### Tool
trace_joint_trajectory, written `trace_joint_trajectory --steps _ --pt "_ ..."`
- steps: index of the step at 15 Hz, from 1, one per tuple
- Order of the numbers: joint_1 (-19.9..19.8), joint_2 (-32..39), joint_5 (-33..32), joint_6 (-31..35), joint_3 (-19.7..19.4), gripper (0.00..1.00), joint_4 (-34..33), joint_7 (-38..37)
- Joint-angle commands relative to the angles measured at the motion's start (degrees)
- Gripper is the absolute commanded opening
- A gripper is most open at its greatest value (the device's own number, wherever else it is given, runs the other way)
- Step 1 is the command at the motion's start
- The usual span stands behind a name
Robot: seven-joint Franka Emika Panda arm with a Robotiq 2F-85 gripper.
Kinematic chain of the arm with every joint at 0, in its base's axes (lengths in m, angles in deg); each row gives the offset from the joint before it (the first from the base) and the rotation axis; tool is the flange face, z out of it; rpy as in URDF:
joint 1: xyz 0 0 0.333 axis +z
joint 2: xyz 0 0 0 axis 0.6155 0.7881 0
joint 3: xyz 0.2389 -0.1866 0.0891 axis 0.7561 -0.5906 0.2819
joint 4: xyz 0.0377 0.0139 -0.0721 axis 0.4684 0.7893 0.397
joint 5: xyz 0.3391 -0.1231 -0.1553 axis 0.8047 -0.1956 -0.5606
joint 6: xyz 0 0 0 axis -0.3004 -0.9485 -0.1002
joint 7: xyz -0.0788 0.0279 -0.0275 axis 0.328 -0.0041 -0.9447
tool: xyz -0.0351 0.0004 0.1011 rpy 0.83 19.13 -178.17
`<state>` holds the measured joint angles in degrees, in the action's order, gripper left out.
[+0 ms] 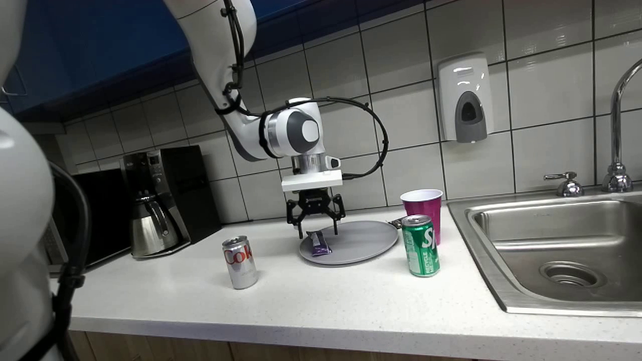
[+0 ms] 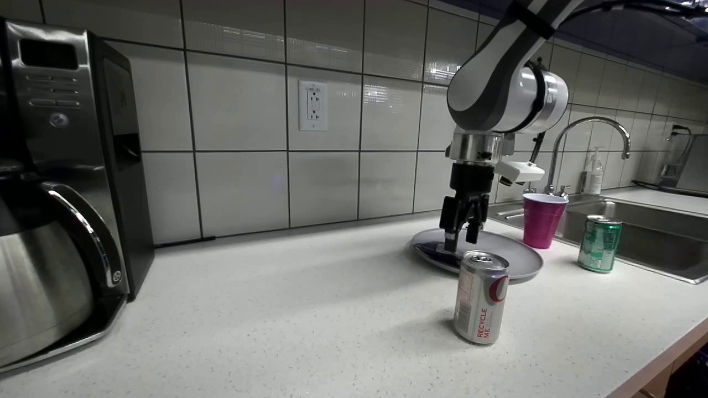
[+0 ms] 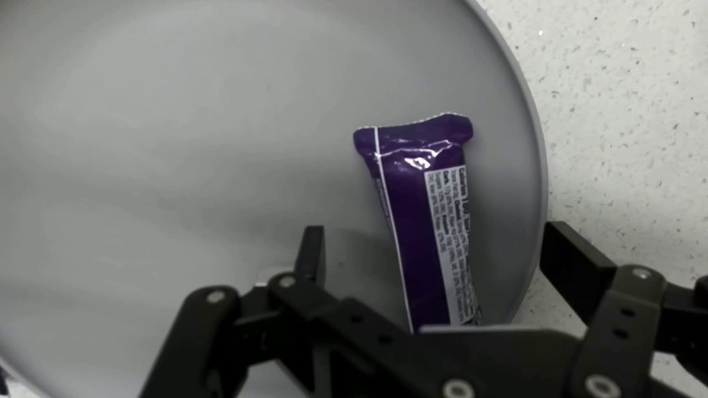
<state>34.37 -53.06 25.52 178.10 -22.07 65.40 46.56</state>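
My gripper (image 1: 318,234) points down over the near-left part of a round grey plate (image 1: 366,243) in an exterior view. Its jaws stand wide apart, with nothing held. A purple wrapped bar (image 3: 420,221) lies on the plate near its rim; in the wrist view it runs between the two black fingers (image 3: 575,268) without visible contact. Its lower end is hidden behind the gripper body. One finger is over the plate, the other past its rim. In an exterior view the gripper (image 2: 461,245) is partly in front of the plate (image 2: 514,254), behind a silver Coke can (image 2: 481,298).
A green Sprite can (image 1: 420,245) and a magenta cup (image 1: 435,215) stand beside the plate, close to the sink (image 1: 486,250). A dark object (image 1: 396,222) lies behind the plate. A coffee maker (image 1: 170,200) stands against the tiled wall.
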Motion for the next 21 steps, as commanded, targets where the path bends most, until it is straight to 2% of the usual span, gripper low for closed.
trace_joint_trajectory --steps 1,8,14,21 --pt "-0.5 -4.0 0.0 -0.3 0.7 1.00 3.4 -1.8" --pt "0.0 -10.5 0.3 1.4 0.3 1.00 10.7 -3.8" --pt "0.4 -14.0 0.4 1.3 -0.2 1.00 14.3 -5.1" --pt "0.4 -10.9 -0.4 -0.3 -0.5 1.00 10.7 -4.6"
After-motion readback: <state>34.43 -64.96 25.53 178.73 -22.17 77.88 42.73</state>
